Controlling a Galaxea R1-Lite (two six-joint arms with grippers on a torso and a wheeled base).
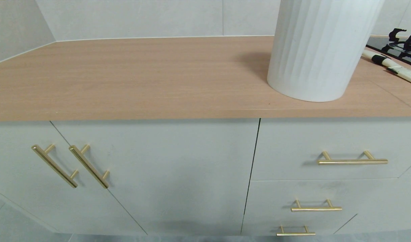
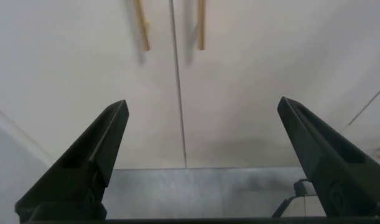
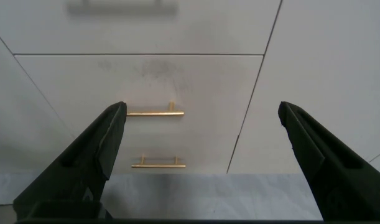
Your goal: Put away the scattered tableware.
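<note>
A tall white ribbed container [image 1: 321, 47] stands on the wooden countertop [image 1: 131, 77] at the right. Beside it at the far right lies a cream utensil with black bands [image 1: 394, 67], pointing toward the stove. My left gripper [image 2: 202, 112] is open and empty, held low in front of the double cupboard doors with gold handles [image 2: 201, 25]. My right gripper [image 3: 202, 115] is also open and empty, held low facing the lower drawers [image 3: 140, 81] and their gold handles [image 3: 155, 113].
White cabinets sit under the counter: two doors with slanted gold handles [image 1: 89, 166] at the left, three drawers [image 1: 352, 161] at the right. A black stove [image 1: 399, 45] occupies the far right corner. Tiled wall [image 1: 141, 16] backs the counter. Grey floor [image 2: 202, 193] lies below.
</note>
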